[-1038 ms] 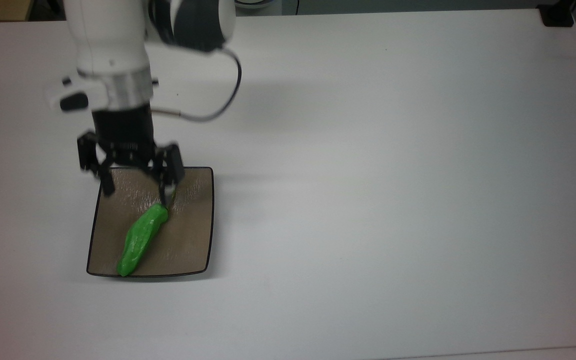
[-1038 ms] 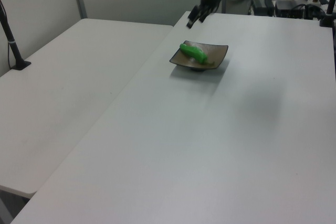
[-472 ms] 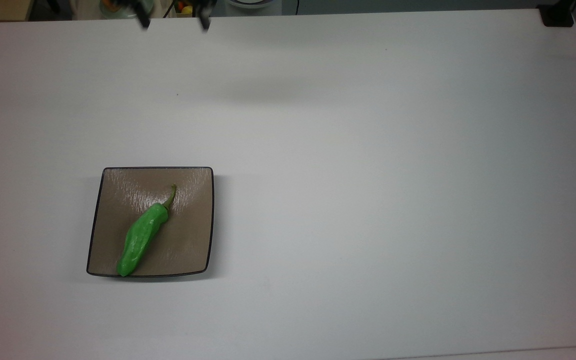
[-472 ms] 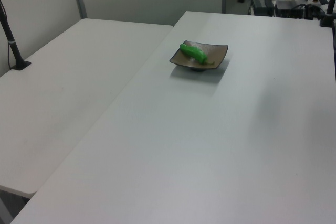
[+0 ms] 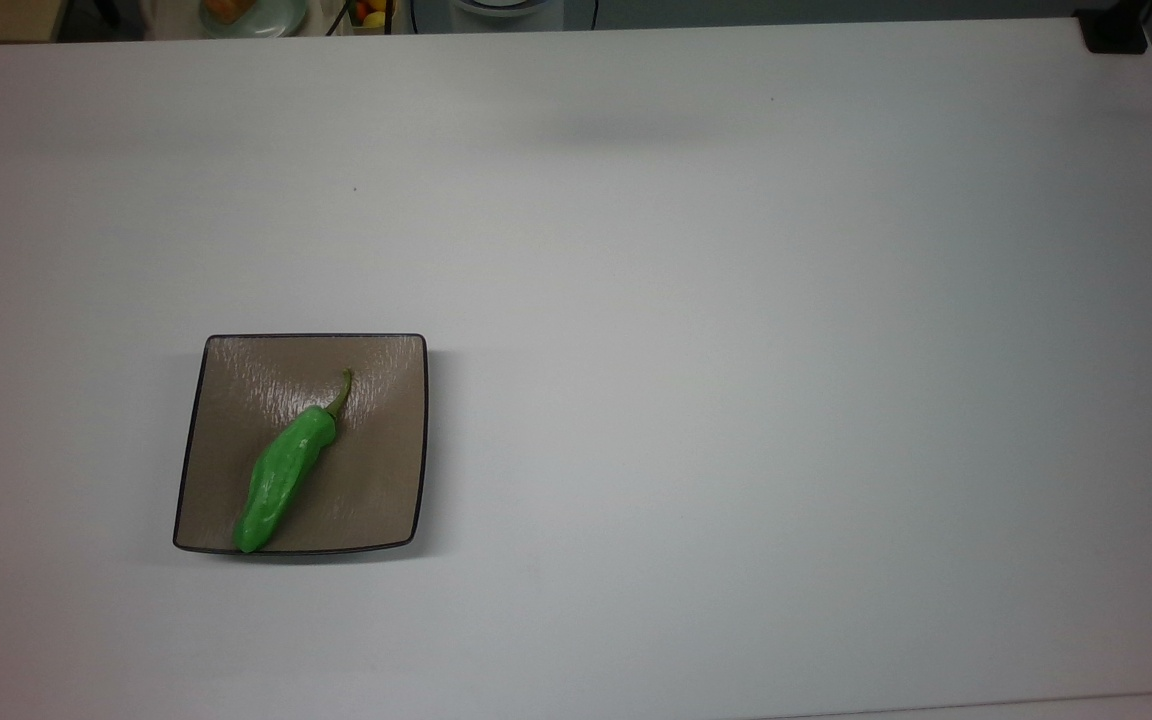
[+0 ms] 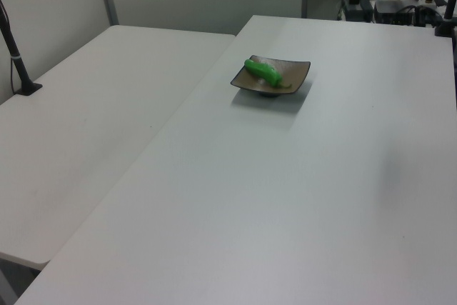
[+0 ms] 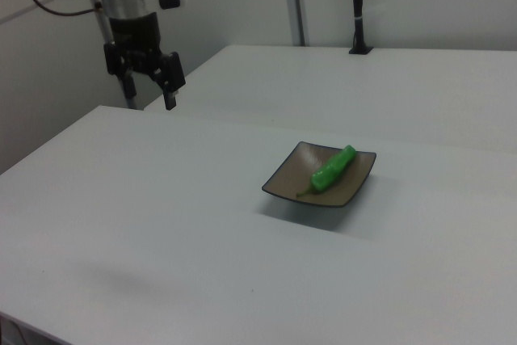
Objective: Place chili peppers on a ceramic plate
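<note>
table: [image 5: 736, 400] white, broad, matte
second table: [image 6: 86, 119] white, butted against the first on the left view's left
black post: [image 6: 16, 48] clamped on the second table's far edge
cables: [image 6: 400, 12] dark gear beyond the first table

top view: looks straight down on the white table [image 5: 736, 400] from high above; the ceramic plate [image 5: 226, 400] sits in the lower left of the frame.
left view: stands off one table corner, raised, looking obliquely along the tabletop; the ceramic plate [image 6: 296, 71] lies far off, upper middle of the frame, and a second table [image 6: 86, 141] fills the left.
right view: looks low and obliquely from the opposite side, nearer; the ceramic plate [image 7: 284, 177] is at centre right.
shared: all three take in the plate and the table around it.
</note>
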`<action>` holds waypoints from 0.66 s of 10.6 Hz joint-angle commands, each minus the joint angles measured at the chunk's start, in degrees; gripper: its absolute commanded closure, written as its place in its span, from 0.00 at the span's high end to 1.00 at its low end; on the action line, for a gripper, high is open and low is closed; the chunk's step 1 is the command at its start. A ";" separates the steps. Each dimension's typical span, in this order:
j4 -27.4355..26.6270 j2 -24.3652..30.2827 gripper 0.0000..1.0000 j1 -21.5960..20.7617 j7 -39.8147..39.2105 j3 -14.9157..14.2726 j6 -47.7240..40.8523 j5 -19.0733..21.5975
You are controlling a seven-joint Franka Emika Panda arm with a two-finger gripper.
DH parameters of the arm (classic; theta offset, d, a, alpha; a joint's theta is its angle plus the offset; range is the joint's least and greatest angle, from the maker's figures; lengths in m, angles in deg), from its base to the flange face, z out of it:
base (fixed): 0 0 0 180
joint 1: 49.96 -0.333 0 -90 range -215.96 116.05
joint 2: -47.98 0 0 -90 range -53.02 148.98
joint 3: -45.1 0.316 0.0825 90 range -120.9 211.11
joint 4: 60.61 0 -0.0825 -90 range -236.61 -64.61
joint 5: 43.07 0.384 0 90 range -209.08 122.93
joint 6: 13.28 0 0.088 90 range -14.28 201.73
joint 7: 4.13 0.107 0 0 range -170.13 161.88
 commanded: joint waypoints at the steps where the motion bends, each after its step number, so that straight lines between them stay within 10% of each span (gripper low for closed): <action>1: -4.86 0.89 1.00 -3.42 -0.64 -1.23 7.18 -2.55; 7: -6.10 -1.04 1.00 -3.43 -0.74 -1.14 15.03 -1.93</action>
